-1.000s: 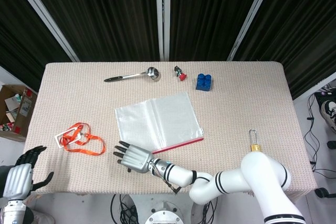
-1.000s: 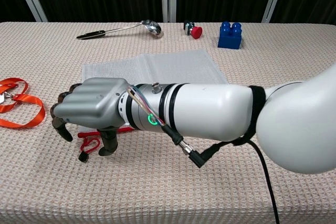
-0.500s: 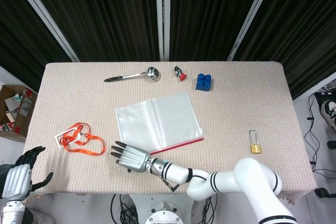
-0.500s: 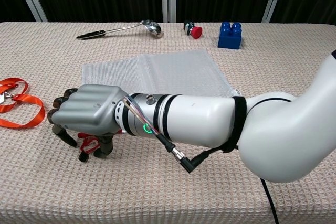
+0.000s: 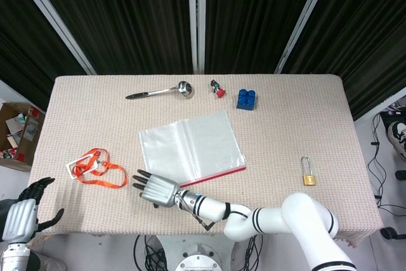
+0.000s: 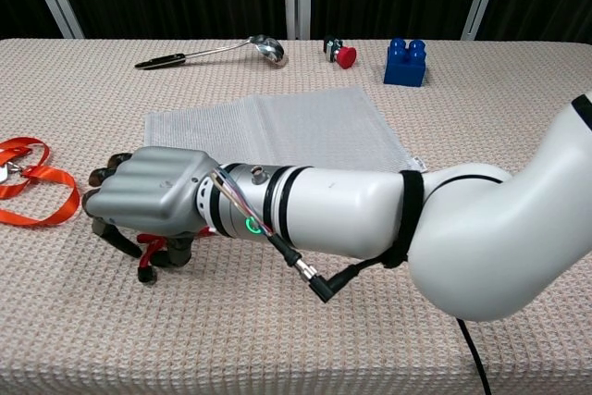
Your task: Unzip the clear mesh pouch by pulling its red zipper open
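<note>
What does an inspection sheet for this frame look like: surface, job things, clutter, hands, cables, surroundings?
Surface: table under beige woven cloth.
Job things: pouch lies flat mid-table; red zipper along its near edge; red pull under the right hand.
Clutter: ladle, red button, blue brick, padlock, orange lanyard.
Hands: right hand curled over the pull, grip unclear; left hand off the table's near left corner, fingers apart, holding nothing.
Cables: wire and plug at the right wrist.
Surroundings: black curtains; box on the floor.

Along far table edge: silver metal ladle (image 5: 160, 91), small red-capped knob (image 5: 217, 88), blue plastic building brick (image 5: 246, 98). Orange ribbon lanyard (image 5: 94, 167) left. Brass padlock (image 5: 307, 173) right.
</note>
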Robot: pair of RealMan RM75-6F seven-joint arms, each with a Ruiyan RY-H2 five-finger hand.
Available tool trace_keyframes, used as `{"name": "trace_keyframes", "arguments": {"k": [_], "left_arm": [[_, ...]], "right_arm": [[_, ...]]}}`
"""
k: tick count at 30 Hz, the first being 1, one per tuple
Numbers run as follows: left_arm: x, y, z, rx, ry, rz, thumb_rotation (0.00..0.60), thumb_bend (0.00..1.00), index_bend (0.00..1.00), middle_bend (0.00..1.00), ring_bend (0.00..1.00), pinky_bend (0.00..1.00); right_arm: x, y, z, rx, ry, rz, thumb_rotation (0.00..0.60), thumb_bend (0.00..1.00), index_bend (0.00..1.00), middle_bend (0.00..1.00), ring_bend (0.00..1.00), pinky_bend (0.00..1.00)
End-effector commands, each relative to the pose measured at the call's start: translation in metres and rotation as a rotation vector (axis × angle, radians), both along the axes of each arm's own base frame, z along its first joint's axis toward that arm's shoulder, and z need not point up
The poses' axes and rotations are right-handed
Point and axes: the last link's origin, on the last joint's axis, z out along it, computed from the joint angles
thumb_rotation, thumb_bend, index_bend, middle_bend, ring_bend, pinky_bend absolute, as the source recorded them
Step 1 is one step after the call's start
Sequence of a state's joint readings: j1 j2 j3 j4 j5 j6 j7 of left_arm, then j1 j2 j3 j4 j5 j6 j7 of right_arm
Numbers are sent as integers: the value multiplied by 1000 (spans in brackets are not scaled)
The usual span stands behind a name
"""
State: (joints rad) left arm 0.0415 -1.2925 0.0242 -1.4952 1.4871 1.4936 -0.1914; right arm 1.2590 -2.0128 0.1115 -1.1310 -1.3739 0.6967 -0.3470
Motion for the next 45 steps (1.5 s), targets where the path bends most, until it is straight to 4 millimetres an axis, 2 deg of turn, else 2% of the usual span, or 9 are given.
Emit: {"name": "trace_keyframes", "arguments": {"k": [1,5,9,18,26,34,45], "left_arm": [[0,0,0,0,-1,0,600,238,172,136,112,154],[-1,0,0,1,-4,0,600,239,172,136,112,155],[1,3,-1,5,-25,-10,600,237,172,136,112,154],[17,27,-13,-26,-192,-121,600,226,173,136,112,157],[53,75,-33,-63,-325,-306,600,223,183,137,112,159],[92,122,-62,-117,-324,-471,600,225,244,137,112,158],[132,138,-89,-206,-350,-580,600,242,343,142,111,157]], "right_arm": [[0,0,-1,1,1,0,600,333,535,152,0,0],[1,3,-1,3,-11,9,600,369,582,166,0,0],[2,5,5,6,-51,12,600,450,649,172,0,0],[4,6,36,-23,-172,46,600,489,768,187,0,0],[1,1,71,-59,-256,44,600,497,807,187,0,0],[-7,-5,100,-82,-327,32,600,497,823,187,0,0],[-6,-11,118,-101,-396,16,600,497,827,187,0,0]]}}
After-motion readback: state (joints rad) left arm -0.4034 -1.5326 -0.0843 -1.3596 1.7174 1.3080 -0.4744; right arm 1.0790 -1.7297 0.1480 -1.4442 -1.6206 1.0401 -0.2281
